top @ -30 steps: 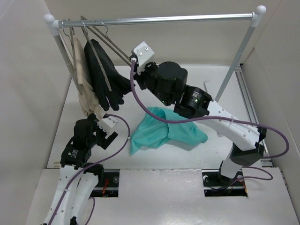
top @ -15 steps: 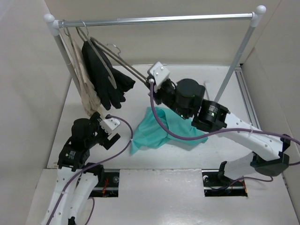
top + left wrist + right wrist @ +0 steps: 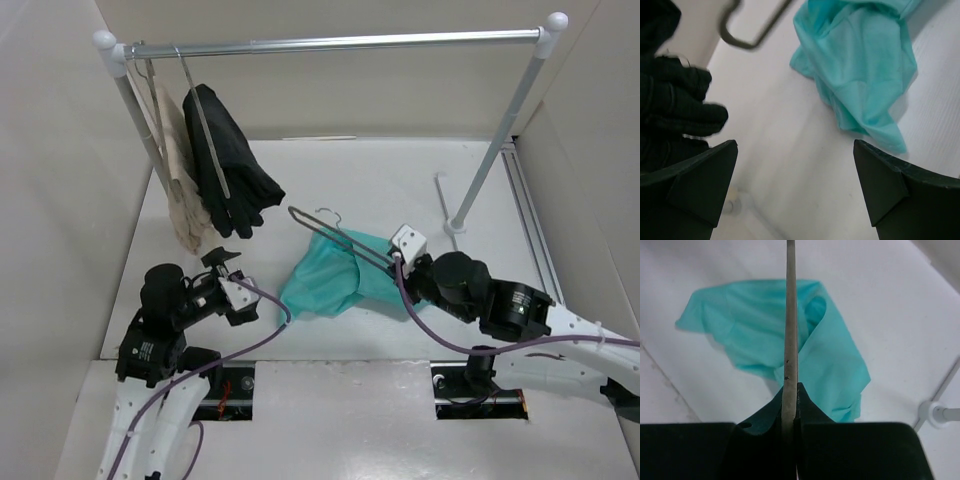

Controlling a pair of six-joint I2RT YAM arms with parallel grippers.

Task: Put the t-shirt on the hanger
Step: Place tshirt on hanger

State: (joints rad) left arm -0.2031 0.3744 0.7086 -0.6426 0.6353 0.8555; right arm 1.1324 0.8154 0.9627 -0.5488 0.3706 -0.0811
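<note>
- Mid-table, the t-shirt (image 3: pixel 325 285) lies crumpled in a heap between the two arms. No view shows a collar or hem opening clearly.
- Right gripper (image 3: pixel 398 262) is clamped on the hanger (image 3: pixel 345 240), pinching one sloping arm near its end. In the right wrist view the bar runs straight out from between the shut fingers.
- Hanger long axis runs from the right jaws up and to the left in the top view, crossing above the shirt's far-right part. The bent free end and wire hook sit past the shirt's far edge. Cannot tell whether the bar touches the cloth or hangs just over it.
- Left gripper (image 3: pixel 240 290) has its jaws wide apart and empty, near the shirt's left edge but not touching it. In the left wrist view the cloth lies ahead and to the right of the jaw gap.
- Key relation: the shirt sits between the open left jaws and the held hanger, and the left is the free arm.
- Likely next: left goes forward and right to take the hanger's free end.
- Watch the black garment (image 3: pixel 235 170), hanging just beyond and to the left of the left gripper.
</note>
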